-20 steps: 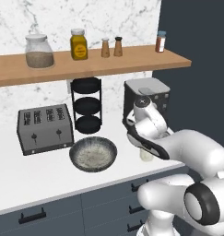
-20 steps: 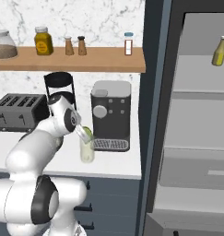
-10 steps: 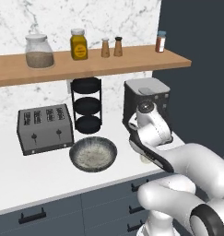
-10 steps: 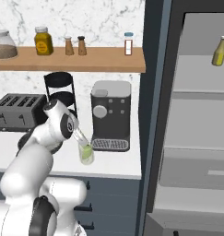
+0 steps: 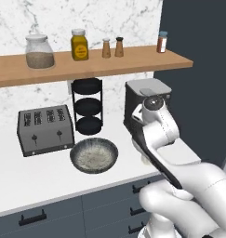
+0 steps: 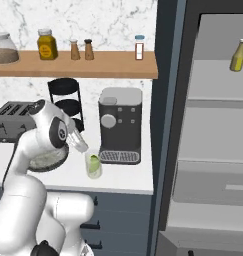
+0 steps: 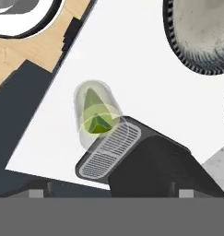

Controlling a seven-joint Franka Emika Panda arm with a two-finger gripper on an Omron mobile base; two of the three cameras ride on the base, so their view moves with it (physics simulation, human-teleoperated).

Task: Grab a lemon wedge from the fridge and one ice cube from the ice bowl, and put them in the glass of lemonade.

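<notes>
The glass of lemonade stands on the white counter in front of the coffee machine, with the yellow-green lemon wedge inside it. From above, the glass shows the lemon wedge resting in it. My gripper hangs just above and left of the glass, open and holding nothing; its tips sit wide apart. The ice bowl lies in front of the toaster, left of my arm, and its rim appears as the ice bowl. The fridge stands open at right.
A black coffee machine stands right behind the glass, its drip tray touching the glass's outline. A toaster and a black three-tier rack stand at the back. A yellow bottle sits on a fridge shelf. The counter edge is close.
My hand has drawn up and to the left, away from the top of the glass, and the arm's elbow has swung. The lemon wedge stays in the glass.
</notes>
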